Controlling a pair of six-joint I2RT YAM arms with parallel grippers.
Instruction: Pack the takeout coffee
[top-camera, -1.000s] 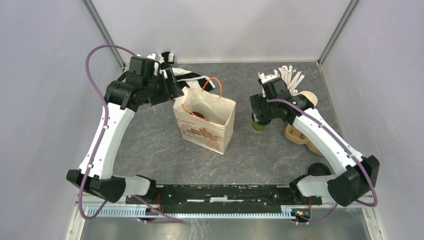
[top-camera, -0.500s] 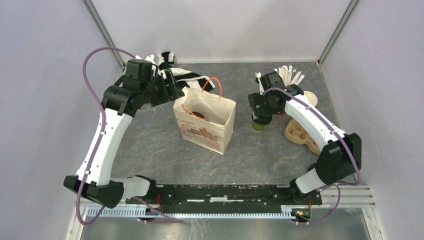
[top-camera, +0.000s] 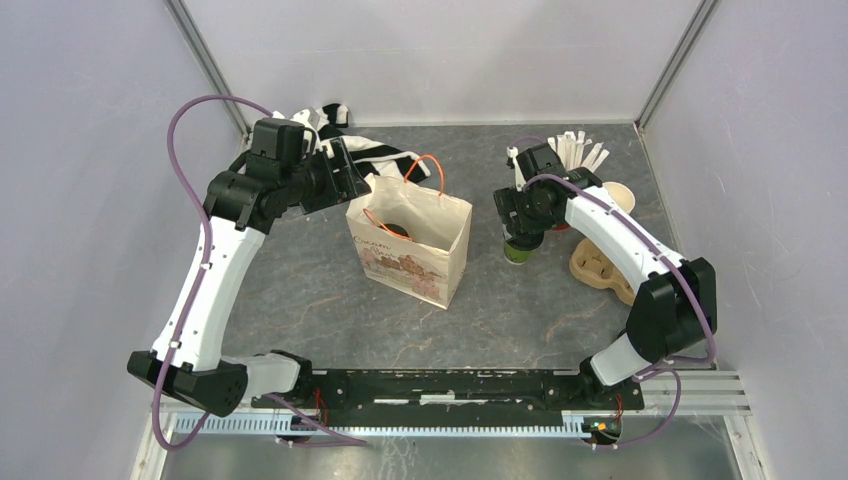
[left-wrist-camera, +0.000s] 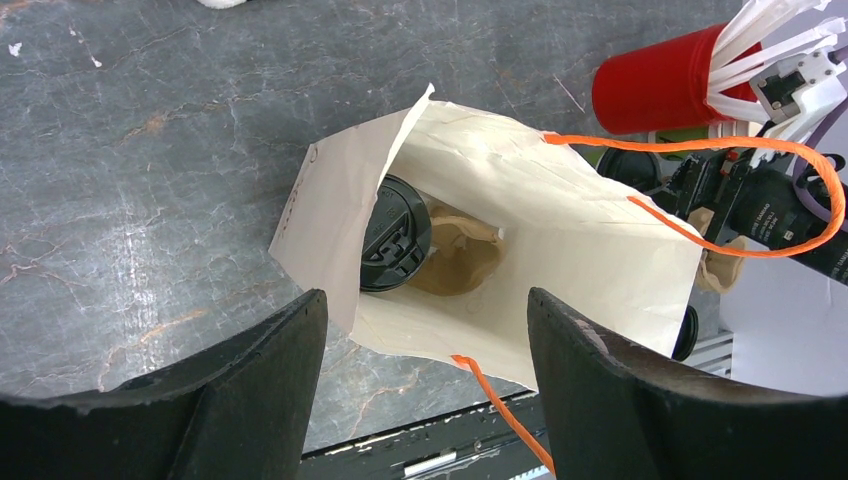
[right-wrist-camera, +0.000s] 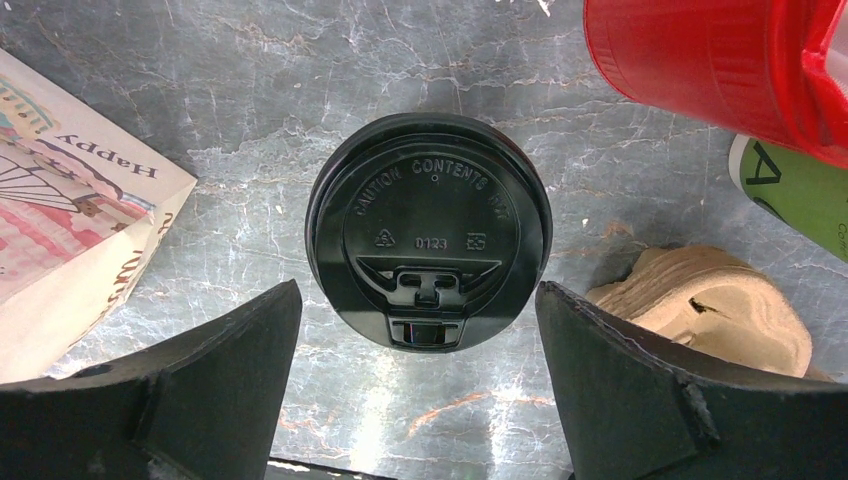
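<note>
An open cream paper bag (top-camera: 410, 250) with orange handles stands mid-table. One takeout coffee cup with a black lid (left-wrist-camera: 395, 235) sits inside it, beside a brown cardboard insert (left-wrist-camera: 465, 262). The second cup (top-camera: 517, 252) stands on the table right of the bag; its black lid (right-wrist-camera: 430, 225) fills the right wrist view. My right gripper (right-wrist-camera: 417, 292) is open, hovering straight above that cup with a finger on each side, not touching. My left gripper (left-wrist-camera: 425, 305) is open and empty, held above the bag's back left edge (top-camera: 350, 178).
A red cup of white sticks (top-camera: 575, 155) stands behind the right gripper. Stacked lidless cups (top-camera: 618, 195) and a brown cardboard carrier (top-camera: 600, 268) lie to the right. A black and white cloth (top-camera: 340, 125) lies at the back left.
The right arm has swung its elbow in and the right gripper has come down above the cup. The left arm has barely moved.
</note>
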